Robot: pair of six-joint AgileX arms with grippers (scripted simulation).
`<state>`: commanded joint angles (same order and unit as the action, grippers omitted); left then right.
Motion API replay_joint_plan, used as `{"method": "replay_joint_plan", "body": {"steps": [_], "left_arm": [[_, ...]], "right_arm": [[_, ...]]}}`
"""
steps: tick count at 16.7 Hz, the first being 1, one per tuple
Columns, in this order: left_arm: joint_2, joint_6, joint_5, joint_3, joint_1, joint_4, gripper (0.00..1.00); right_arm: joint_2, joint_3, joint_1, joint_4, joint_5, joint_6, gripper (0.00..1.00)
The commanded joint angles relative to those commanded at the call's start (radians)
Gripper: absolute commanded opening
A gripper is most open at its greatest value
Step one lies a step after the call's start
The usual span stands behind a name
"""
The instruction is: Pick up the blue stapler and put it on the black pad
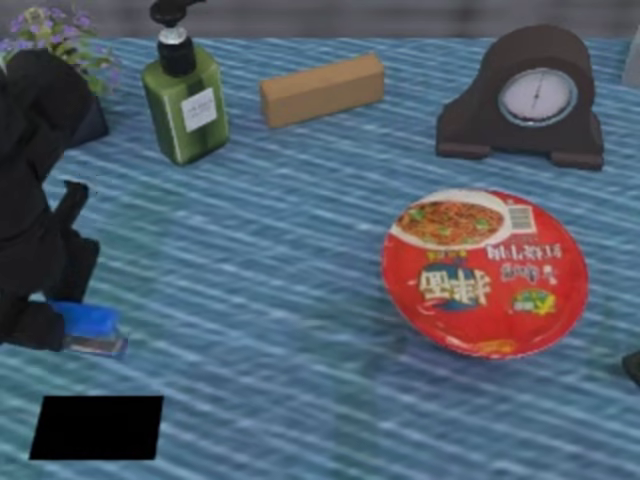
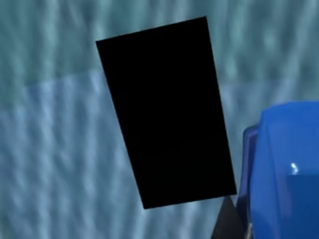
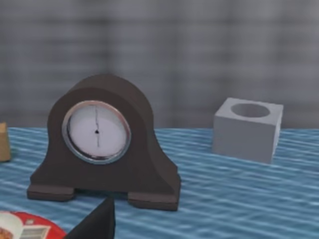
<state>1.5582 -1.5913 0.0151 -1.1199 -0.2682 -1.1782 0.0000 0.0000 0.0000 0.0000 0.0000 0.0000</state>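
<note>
Top view shows the left arm's black gripper (image 1: 48,322) at the table's left edge, above the flat matte-black parallelogram pad (image 1: 97,427), with its fingers closed on the small bright-blue stapler (image 1: 92,328). The stapler's blue bar and greyish metal tip stick out to the right of the fingers. It lies just beyond the pad's far edge, toward the pad's left half, and is not over the pad. In the left wrist view the blue stapler (image 2: 281,172) fills one corner up close, beside the black pad (image 2: 167,112) on the blue striped tablecloth (image 2: 55,149).

Well away from the pad, along the table's far side, stand a green soap bottle with a black pump (image 1: 185,95), a tan rectangular block (image 1: 322,89) and a dark brown wooden mantel clock (image 1: 523,98). A red round instant-noodle bowl (image 1: 485,272) sits right of the pad, toward the clock. A purple-flowered plant (image 1: 62,35) peeks out behind the left arm.

The right gripper (image 1: 632,366) is only a dark sliver at the table's right edge; I cannot tell how its fingers stand. Its wrist view shows a grey cube with a round hole (image 3: 247,129) beside the clock (image 3: 102,142).
</note>
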Motion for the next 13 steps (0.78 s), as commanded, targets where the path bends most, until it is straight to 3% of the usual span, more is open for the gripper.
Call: {"method": "replay_joint_plan", "body": {"steps": [5, 13], "left_arm": [[-0.143, -0.224, 0.005, 0.133, -0.004, 0.025, 0.0], [-0.136, -0.237, 0.005, 0.168, -0.002, 0.064, 0.0]], "right_arm": [[0.0, 0.0, 0.0, 0.0, 0.0, 0.0, 1.0], [0.0, 0.0, 0.0, 0.0, 0.0, 0.0, 1.0]]}}
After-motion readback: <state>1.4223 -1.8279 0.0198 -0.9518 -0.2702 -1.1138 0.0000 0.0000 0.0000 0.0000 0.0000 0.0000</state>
